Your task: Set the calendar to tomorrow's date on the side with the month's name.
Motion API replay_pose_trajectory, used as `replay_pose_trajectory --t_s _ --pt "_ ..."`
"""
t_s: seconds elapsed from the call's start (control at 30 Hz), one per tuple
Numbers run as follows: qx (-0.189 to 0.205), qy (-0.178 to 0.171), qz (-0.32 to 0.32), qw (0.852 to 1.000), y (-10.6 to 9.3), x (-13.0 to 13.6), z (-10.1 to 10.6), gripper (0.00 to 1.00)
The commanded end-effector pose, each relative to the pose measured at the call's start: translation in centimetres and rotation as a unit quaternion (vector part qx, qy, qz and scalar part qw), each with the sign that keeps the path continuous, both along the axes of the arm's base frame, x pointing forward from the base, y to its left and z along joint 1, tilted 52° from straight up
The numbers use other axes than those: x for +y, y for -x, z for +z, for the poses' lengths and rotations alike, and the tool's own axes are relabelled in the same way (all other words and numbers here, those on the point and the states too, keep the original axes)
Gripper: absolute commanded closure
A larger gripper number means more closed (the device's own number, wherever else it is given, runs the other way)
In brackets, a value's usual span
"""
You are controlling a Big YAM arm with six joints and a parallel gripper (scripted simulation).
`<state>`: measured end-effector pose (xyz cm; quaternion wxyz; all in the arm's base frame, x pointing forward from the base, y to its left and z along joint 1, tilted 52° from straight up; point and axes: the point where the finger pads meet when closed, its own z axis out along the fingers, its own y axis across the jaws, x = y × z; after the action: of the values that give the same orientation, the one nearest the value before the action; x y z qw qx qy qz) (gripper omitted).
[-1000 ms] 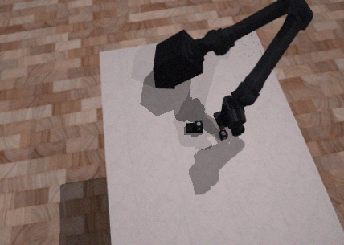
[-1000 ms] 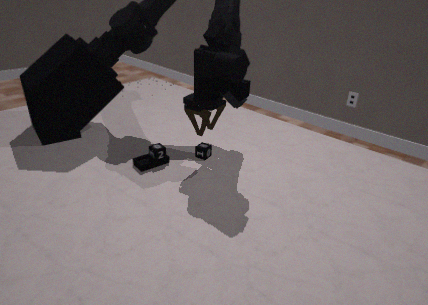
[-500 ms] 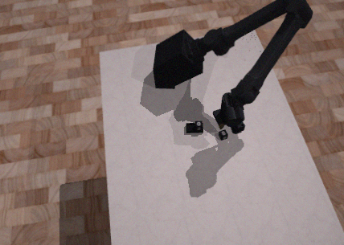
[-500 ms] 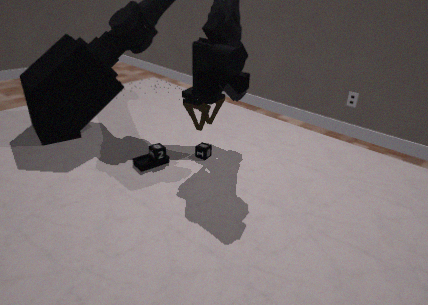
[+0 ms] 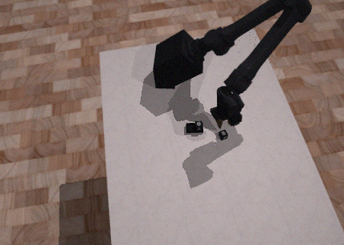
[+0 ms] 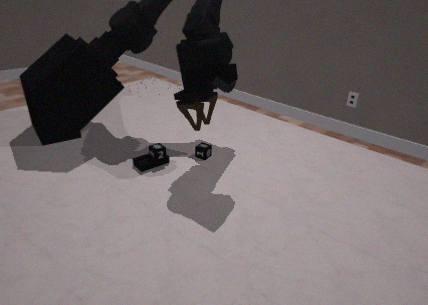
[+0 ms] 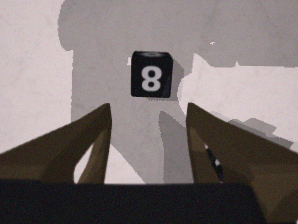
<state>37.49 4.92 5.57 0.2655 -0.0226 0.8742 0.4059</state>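
Wrist view, nearest us: gripper (image 5: 219,124) (image 6: 202,127) (image 7: 148,112) above table (image 5: 161,211) (image 6: 250,243) (image 7: 25,75), fingers parted, nothing between them. Beyond fingertips we see loose cube (image 5: 223,135) (image 6: 203,151) (image 7: 151,74) on table, 8 facing our wrist camera. Farther off, beside loose cube but apart, we have tray (image 5: 190,132) (image 6: 145,167), second cube (image 5: 198,126) (image 6: 157,151) in one end, 2 showing in exterior view. Wall outlet (image 6: 352,99) farthest.

Black tray (image 5: 189,131) (image 6: 143,167): flat on surface. One black cube (image 5: 198,126) (image 6: 157,151) in one end, 2 on a side; other end vacant. Second black cube (image 5: 223,135) (image 6: 203,151) (image 7: 151,75) sits flat on surface, near tray, apart; white 8 on one side.
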Motion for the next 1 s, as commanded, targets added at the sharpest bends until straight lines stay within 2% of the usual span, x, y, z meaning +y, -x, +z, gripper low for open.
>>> replay_pose_trajectory --t_s 0.0,0.2,0.33,0.43,0.63,0.97 --pt "-0.011 -0.016 -0.043 0.999 -0.8 -1.4 1.2 0.53" --pt "-0.021 -0.015 -0.046 0.999 -1.7 -1.7 1.6 0.53" --pt "-0.008 -0.018 -0.049 0.999 -0.6 -1.4 0.6 0.53" --pt "-0.009 -0.018 -0.057 0.998 -0.6 -1.4 0.0 0.53" --pt "-0.034 -0.024 -0.070 0.997 -0.6 -0.2 -0.4 0.53" --pt "-0.076 -0.042 -0.112 0.990 -0.4 -0.1 0.0 0.53"
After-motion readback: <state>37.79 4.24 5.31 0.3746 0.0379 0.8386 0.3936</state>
